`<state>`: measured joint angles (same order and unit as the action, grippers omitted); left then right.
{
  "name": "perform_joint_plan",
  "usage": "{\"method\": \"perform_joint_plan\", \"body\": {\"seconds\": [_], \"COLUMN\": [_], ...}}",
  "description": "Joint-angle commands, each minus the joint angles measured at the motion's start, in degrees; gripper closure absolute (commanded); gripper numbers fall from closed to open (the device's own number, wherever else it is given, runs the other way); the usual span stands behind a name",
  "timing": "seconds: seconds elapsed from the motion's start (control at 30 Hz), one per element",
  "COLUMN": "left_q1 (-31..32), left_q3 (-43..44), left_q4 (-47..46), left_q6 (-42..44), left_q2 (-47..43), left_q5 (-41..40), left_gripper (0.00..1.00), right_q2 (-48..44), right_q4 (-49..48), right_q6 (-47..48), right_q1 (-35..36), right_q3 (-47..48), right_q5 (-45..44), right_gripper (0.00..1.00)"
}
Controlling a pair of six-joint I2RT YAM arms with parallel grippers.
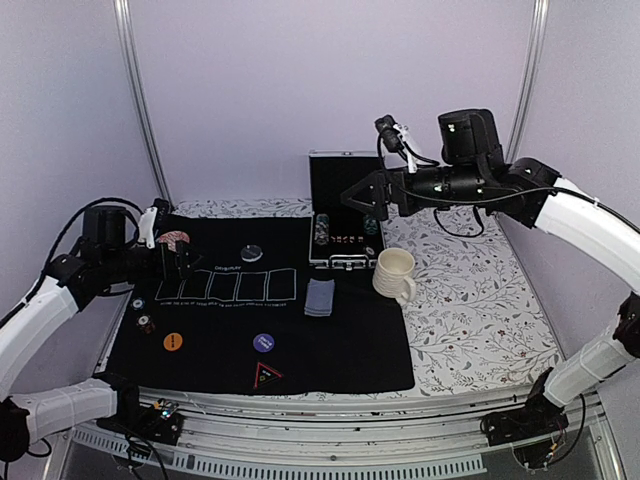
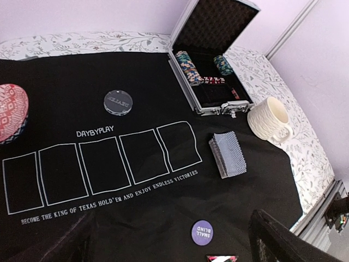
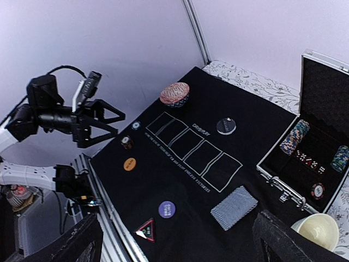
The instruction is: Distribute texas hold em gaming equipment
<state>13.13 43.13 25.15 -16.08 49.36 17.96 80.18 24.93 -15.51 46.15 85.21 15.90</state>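
**Card deck** (image 1: 319, 297): one, blue-grey backs. It lies flat on the black mat (image 1: 300, 345), just right of the printed card outlines, left of the cream mug (image 1: 394, 273) and in front of the case. It is well apart from the left gripper (image 1: 192, 264) and lower than and nearer than the right gripper (image 1: 355, 197). Neither touches it.

**Buttons on the mat:**
- One orange button (image 1: 173, 341).
- One purple button (image 1: 264, 342).
- One dark round dealer button (image 1: 252, 253), behind the outlines.
- One triangular marker (image 1: 266, 376), at the near edge.

**Loose chips** (image 1: 146, 322): two, near the mat's left edge, below the left gripper.

**Red-patterned bowl** (image 1: 171, 240): one, just beside the left gripper.

**Aluminium case** (image 1: 340, 215): one, lid upright. It holds two rows of green-and-white edged chips (image 2: 188, 66), one single chip lying flat and a row of small red dice, count unclear.

**Printed outlines:** five.

**Left arm:** it reaches in from the left with the forearm sloping up toward the gripper. The gripper points right over the mat's left edge, jaws spread wide and holding nothing.

**Right arm:** the elbow is high and the forearm stretches leftward. The gripper hangs in the air above the open case, jaws spread wide and holding nothing.

**Table** (image 1: 480, 300): floral cloth under everything.
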Motion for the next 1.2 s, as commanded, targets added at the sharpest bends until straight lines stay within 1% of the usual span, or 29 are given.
{"method": "perform_joint_plan", "body": {"seconds": [0.0,0.1,0.17,0.27,0.43,0.57,0.67,0.8,0.93,1.03,1.17], "left_q1": [1.1,1.3,1.4,1.5,1.9,1.9,1.9,2.0,1.4,1.4,1.4], "left_q3": [0.3,1.3,1.6,2.2,3.0,1.2,-0.1,-0.2,2.4,3.7,4.1], "left_q4": [-0.7,-0.8,-1.1,-1.3,-1.8,-4.1,-6.8,-11.3,-10.4,-8.7,-6.9], "left_q6": [2.0,3.0,3.5,3.5,3.1,2.8,3.0,4.4,5.4,6.1,7.4], "left_q2": [0.8,2.2,3.6,7.0,11.6,12.5,13.1,14.8,17.7,20.2,23.0], "left_q5": [3.0,2.7,1.9,2.1,2.2,-0.4,-1.4,-3.7,-3.4,-4.3,-5.5], "left_gripper": [0.02,0.02,0.02,0.02,0.02,0.02,0.02,0.02,0.02,0.02,0.02], "right_q2": [7.4,11.9,16.1,23.4,35.1,41.9,46.7,50.9,54.9,58.5,61.7], "right_q4": [8.8,10.3,12.7,16.1,19.6,18.8,17.6,11.0,6.9,6.3,6.7], "right_q6": [13.7,25.1,29.0,31.6,39.3,48.6,52.7,60.0,66.4,69.8,70.6], "right_q1": [-0.3,-1.7,-5.1,-10.8,-14.3,-15.5,-16.7,-17.3,-18.7,-19.8,-21.2], "right_q3": [7.6,11.9,15.8,22.3,30.7,33.8,37.6,39.2,42.3,44.5,45.7], "right_q5": [-3.6,-5.6,-4.0,-3.3,-5.1,-6.6,-8.9,-14.5,-13.2,-11.6,-7.5], "right_gripper": [0.0,0.01,0.01,0.01,0.01,0.01,0.01,0.01,0.01,0.01,0.01]}}
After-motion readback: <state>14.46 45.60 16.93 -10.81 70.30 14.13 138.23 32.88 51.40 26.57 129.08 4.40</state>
